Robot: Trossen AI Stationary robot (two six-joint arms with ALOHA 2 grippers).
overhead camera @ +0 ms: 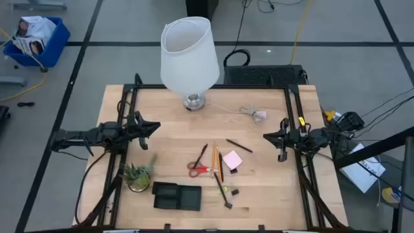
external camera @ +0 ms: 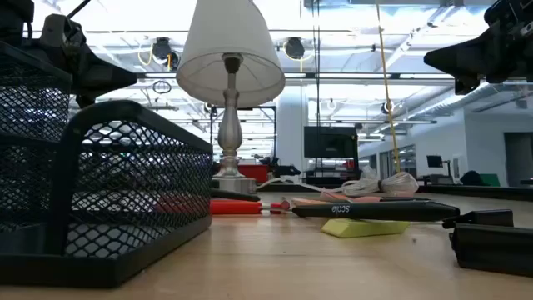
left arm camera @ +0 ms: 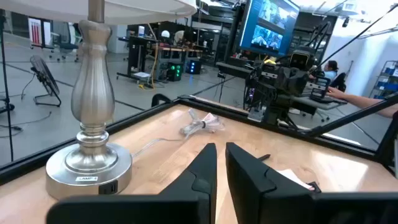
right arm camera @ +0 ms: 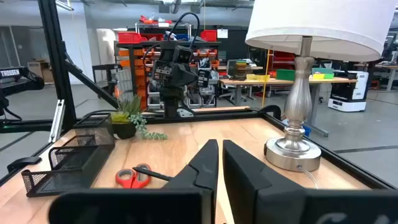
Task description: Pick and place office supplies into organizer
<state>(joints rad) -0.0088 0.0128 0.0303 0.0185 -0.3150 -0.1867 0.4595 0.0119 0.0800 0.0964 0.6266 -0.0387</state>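
The office supplies lie in the middle of the table: red-handled scissors (overhead camera: 199,169), a pink sticky-note pad (overhead camera: 232,160), thin pencils (overhead camera: 217,162), a dark pen (overhead camera: 239,145) and small black clips (overhead camera: 232,191). The organizer (overhead camera: 176,196), a black mesh tray, stands near the front edge, left of centre; it fills the left of the low view (external camera: 100,192). My left gripper (overhead camera: 155,126) hovers shut at the table's left, pointing right. My right gripper (overhead camera: 266,136) hovers shut at the table's right, pointing left. Neither holds anything.
A lamp with a white shade (overhead camera: 189,55) stands at the far middle, its cable bundle (overhead camera: 253,113) beside it. A small potted plant (overhead camera: 138,176) sits left of the organizer. Black rails (overhead camera: 123,129) frame the table's sides.
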